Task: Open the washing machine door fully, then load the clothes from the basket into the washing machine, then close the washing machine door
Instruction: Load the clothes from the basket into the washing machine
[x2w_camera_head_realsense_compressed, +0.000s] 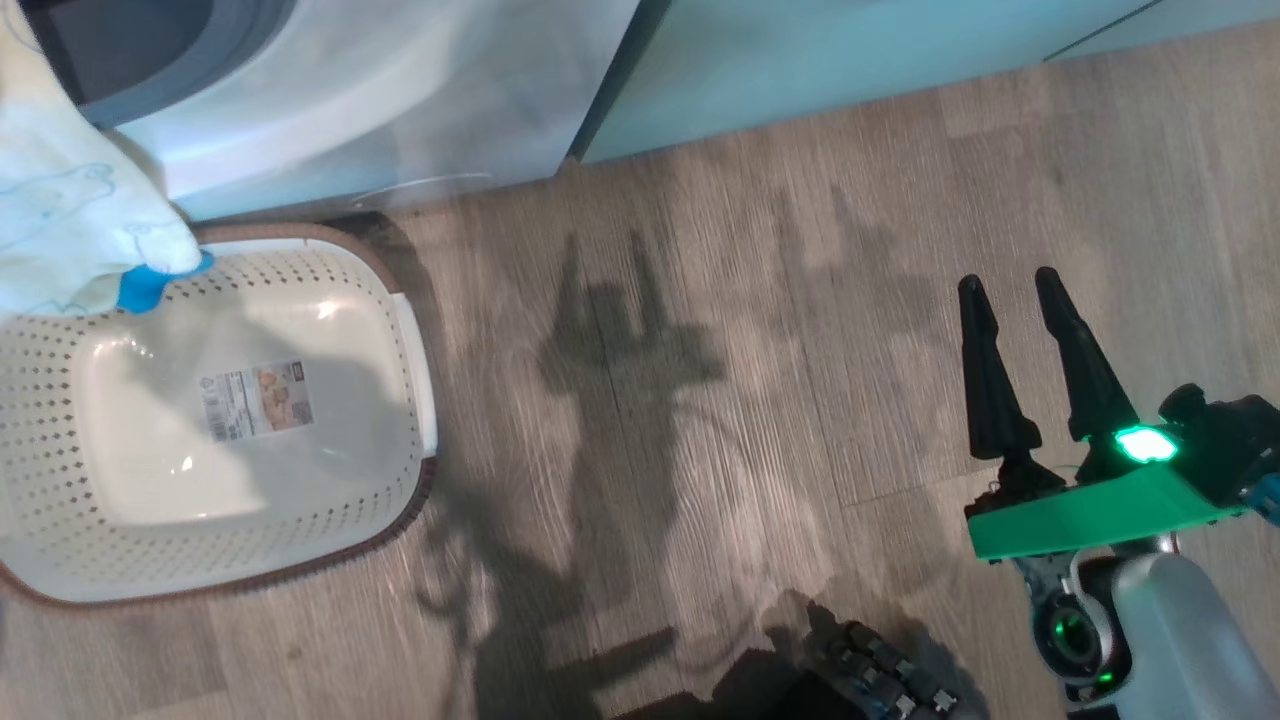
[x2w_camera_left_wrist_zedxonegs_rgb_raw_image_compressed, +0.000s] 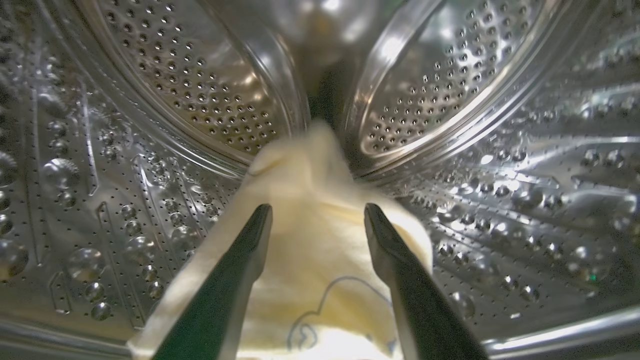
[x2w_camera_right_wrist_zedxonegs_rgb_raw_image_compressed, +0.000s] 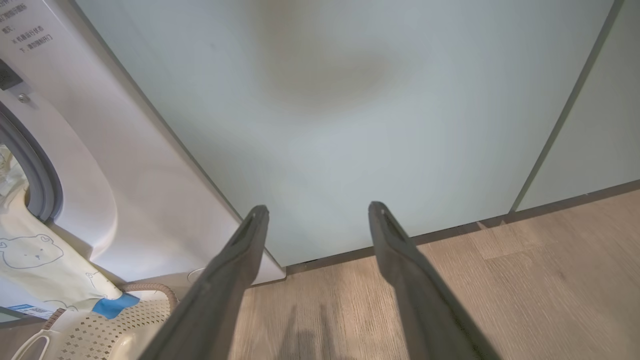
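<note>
The left gripper (x2w_camera_left_wrist_zedxonegs_rgb_raw_image_compressed: 318, 212) sat inside the washing machine's (x2w_camera_head_realsense_compressed: 400, 90) steel drum (x2w_camera_left_wrist_zedxonegs_rgb_raw_image_compressed: 175, 75), fingers spread apart, a yellow garment (x2w_camera_left_wrist_zedxonegs_rgb_raw_image_compressed: 310, 175) lying loose between them. More cloth hung from the machine's mouth over the basket (x2w_camera_head_realsense_compressed: 330, 290) rim. The right gripper (x2w_camera_head_realsense_compressed: 1009, 278) hovered above the floor (x2w_camera_head_realsense_compressed: 750, 300), fingers parted, holding nothing.
</note>
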